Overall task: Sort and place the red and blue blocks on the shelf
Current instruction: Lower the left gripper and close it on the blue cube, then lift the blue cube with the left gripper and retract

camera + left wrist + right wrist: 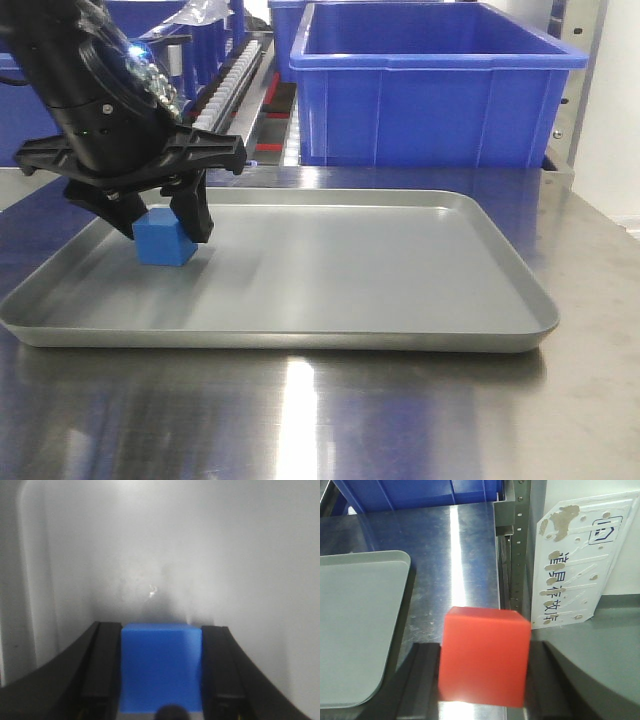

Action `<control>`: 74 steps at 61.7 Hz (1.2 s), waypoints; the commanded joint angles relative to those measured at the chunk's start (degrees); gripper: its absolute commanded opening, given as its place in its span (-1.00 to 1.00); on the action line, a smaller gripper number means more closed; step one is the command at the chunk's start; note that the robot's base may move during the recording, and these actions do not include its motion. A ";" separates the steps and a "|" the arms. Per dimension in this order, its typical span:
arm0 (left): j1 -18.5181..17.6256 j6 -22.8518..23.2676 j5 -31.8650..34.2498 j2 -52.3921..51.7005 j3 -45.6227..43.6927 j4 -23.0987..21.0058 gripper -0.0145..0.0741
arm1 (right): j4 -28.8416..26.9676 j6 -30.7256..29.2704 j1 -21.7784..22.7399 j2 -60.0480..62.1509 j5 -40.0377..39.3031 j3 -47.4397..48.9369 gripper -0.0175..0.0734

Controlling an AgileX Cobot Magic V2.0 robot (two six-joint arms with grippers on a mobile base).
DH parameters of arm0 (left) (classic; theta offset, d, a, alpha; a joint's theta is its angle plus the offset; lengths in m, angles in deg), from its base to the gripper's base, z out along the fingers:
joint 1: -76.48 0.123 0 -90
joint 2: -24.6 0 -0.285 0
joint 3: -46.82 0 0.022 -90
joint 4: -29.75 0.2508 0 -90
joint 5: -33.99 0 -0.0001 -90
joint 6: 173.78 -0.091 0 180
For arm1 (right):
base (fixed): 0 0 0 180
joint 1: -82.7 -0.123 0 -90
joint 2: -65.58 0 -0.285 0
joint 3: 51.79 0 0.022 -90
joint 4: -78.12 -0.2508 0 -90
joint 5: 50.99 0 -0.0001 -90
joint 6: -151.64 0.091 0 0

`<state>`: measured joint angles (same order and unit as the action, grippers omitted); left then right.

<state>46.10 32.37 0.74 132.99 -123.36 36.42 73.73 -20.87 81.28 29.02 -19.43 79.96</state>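
The blue block (pixel 165 238) sits on the floor of the grey metal tray (pixel 300 335), near its left end. My left gripper (pixel 163 222) comes down on it from above, and its black fingers (pixel 102 665) press both sides of the blue block (pixel 161 667), so it is shut on it. In the right wrist view the red block (pixel 485 655) is clamped in my right gripper (pixel 485 647), held over the steel table near its right edge. The right gripper does not appear in the front view.
A large dark-blue bin (pixel 430 90) stands behind the tray, with roller rails (pixel 235 75) to its left. A perforated shelf post (pixel 520 545) and a white sign (pixel 575 560) lie beyond the table's right edge. The tray's corner (pixel 355 630) is left of the red block.
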 commanded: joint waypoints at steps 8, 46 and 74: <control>-0.38 0.43 1.36 -2.82 -1.86 1.06 -0.39 | 0.41 -0.12 0.42 -0.08 -4.41 1.64 -0.51; 5.36 0.43 0.42 -16.56 -1.75 2.97 -0.39 | 0.41 -0.12 0.42 -0.08 -4.41 1.64 -0.51; 14.17 0.33 0.39 -32.81 6.42 4.58 -0.39 | 0.41 -0.12 0.42 -0.08 -4.41 1.64 -0.51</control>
<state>58.96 32.37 -2.12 104.43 -117.42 40.08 73.73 -20.87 81.28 29.02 -19.43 79.96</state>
